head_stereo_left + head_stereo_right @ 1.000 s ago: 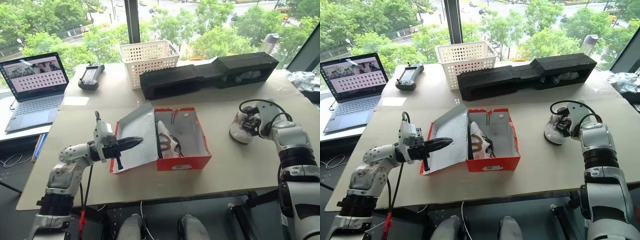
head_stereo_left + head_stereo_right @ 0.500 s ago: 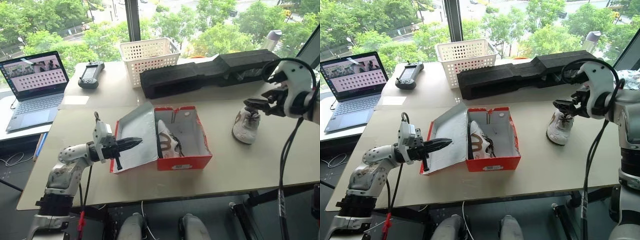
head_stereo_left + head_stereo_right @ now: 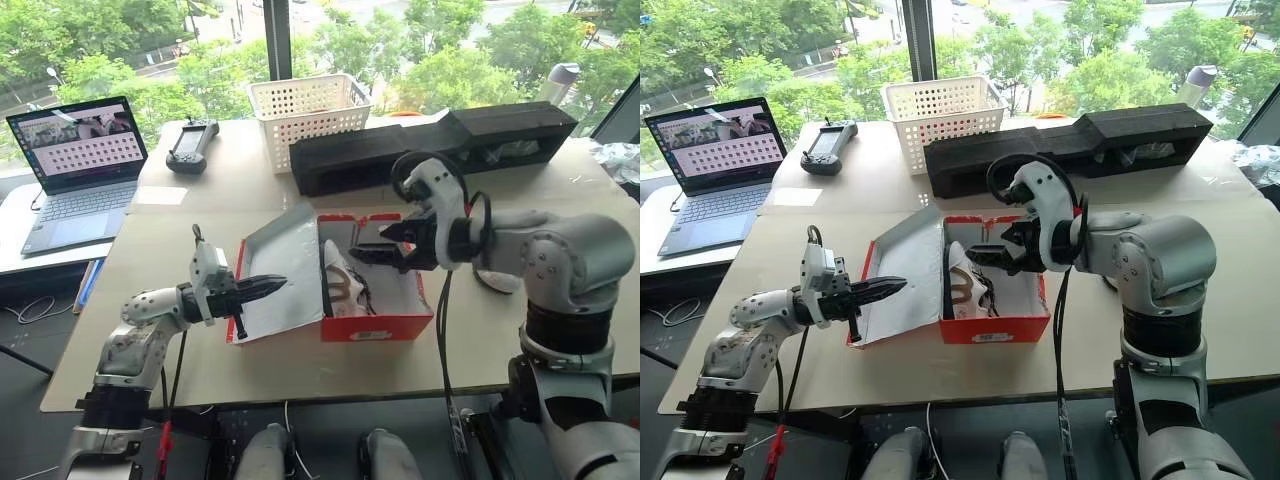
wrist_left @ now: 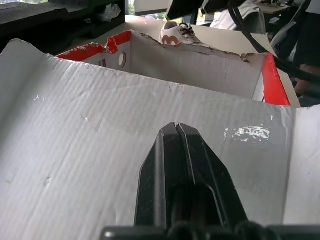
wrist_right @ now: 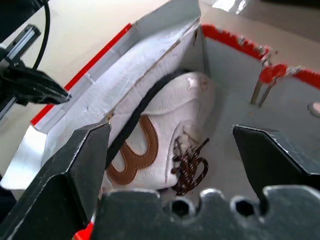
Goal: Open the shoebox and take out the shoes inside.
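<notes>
Left eye view: we're on the second shoe. The shoebox (image 3: 372,290) sits mid-table with its lid (image 3: 278,275) folded out toward 9 o'clock. The left gripper (image 3: 268,285), fingers pressed together and holding nothing, lies against the lid's white inside and pins it down. The right gripper (image 3: 368,252) hangs over the box, jaws spread wide and empty. One of the shoes (image 3: 345,287) lies inside by the lid-side wall; we think the pale shape at 3 o'clock, behind the right arm, is the other shoe (image 3: 490,281), but it's mostly hidden.

Right eye view: same layout, with the right gripper just above the box's far half.

Left wrist view: closed fingers (image 4: 180,165) flat on the lid's corrugated liner, the torn red rim beyond and the other shoe's top peeking over it. The head views don't show that contact.

Right wrist view: the shoe lies on its side between the spread fingers (image 5: 75,165), brown trim and dark laces facing the camera.

Next move, in our judgement: drop straight down, straddle the shoe, close and lift without snagging the rim.
</notes>
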You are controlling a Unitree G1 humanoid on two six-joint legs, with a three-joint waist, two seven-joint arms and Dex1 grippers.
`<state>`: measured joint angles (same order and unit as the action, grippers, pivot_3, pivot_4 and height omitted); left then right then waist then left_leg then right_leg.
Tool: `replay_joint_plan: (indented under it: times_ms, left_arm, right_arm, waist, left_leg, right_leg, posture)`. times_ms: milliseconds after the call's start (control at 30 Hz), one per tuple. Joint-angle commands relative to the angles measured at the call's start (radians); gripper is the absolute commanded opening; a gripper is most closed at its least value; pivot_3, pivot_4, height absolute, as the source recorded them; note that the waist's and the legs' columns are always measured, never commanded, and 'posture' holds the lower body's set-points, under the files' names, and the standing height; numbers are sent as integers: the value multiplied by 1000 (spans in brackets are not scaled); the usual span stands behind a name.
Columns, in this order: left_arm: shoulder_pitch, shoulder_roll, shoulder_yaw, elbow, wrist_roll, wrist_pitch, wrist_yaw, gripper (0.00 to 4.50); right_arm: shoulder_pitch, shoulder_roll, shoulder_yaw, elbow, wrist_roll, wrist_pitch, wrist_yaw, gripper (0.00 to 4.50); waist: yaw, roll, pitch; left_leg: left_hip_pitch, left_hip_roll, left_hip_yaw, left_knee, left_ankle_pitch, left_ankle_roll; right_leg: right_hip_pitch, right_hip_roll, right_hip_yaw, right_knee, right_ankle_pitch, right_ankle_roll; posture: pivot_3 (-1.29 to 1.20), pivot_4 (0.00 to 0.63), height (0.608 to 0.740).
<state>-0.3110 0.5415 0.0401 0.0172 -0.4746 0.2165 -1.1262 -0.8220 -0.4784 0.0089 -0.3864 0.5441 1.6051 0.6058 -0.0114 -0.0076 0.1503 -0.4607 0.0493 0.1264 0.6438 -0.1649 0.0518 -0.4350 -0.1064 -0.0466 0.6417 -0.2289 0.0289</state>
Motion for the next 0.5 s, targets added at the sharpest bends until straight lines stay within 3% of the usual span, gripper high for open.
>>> replay_joint_plan:
  times_ms: [33,500]
  left_arm:
    - [-11,-2,10,-13,-4,-18,6,0]
    - [4,7,10,-35,-1,-8,25,0]
  right_arm:
    - [26,-14,37,-26,19,-17,-8,4451]
    - [68,64,188,237,-55,-230,-47,4451]
  waist:
    - [-2,0,0]
    - [-7,0,0]
  left_leg:
    - [0,0,0,0,0,0]
    - [1,0,0,1,0,0]
  right_leg:
    - [0,0,0,0,0,0]
    - [1,1,0,1,0,0]
  posture:
    - [0,150,733]
    - [0,150,733]
